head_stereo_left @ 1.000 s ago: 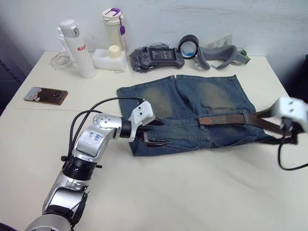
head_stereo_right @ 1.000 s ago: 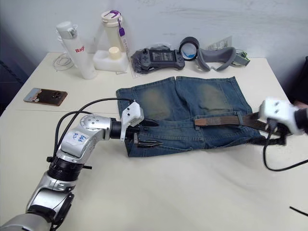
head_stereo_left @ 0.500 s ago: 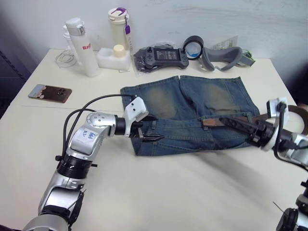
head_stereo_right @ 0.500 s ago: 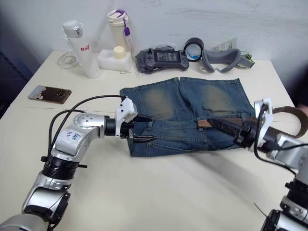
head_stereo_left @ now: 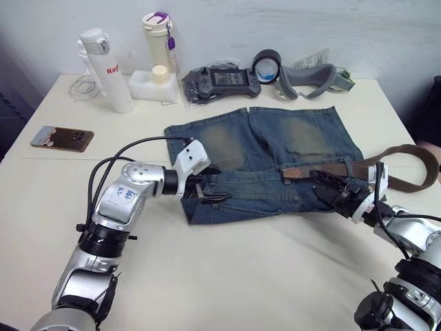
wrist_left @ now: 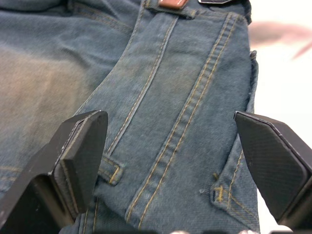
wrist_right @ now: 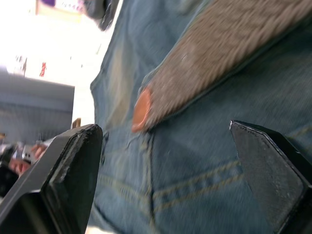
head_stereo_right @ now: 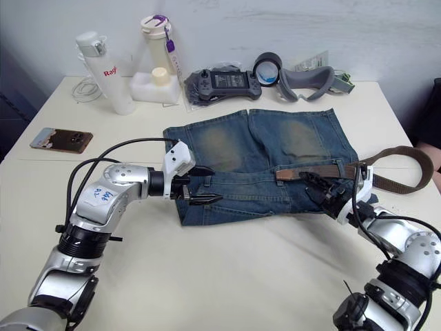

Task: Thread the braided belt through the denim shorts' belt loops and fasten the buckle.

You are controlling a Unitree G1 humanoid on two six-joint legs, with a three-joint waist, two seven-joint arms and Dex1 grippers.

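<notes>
The denim shorts [head_stereo_left: 275, 148] lie flat mid-table, waistband toward me. The braided belt [head_stereo_left: 324, 169] lies along the waistband's right half, its tan tip [head_stereo_left: 289, 173] near the middle. Its free part curls in a loop [head_stereo_left: 420, 155] on the table off the shorts' right edge. The buckle is hidden. My left gripper [head_stereo_left: 217, 185] is open over the waistband's left end, with two belt loops [wrist_left: 109, 173] between its fingers [wrist_left: 80, 146]. My right gripper [head_stereo_left: 318, 183] is open just above the waistband near the belt [wrist_right: 234, 53] and its tip [wrist_right: 141, 109], holding nothing.
Along the back edge stand two bottles [head_stereo_left: 103, 69], a white box [head_stereo_left: 148, 86], a game controller [head_stereo_left: 224, 77], a tape roll [head_stereo_left: 265, 65] and a grey padded band [head_stereo_left: 310, 76]. A phone [head_stereo_left: 62, 138] lies at the left.
My right gripper has swung in from the shorts' right edge and now points at the belt's tip. The belt's free part has dropped into a loop on the table. The left gripper has hardly moved.
</notes>
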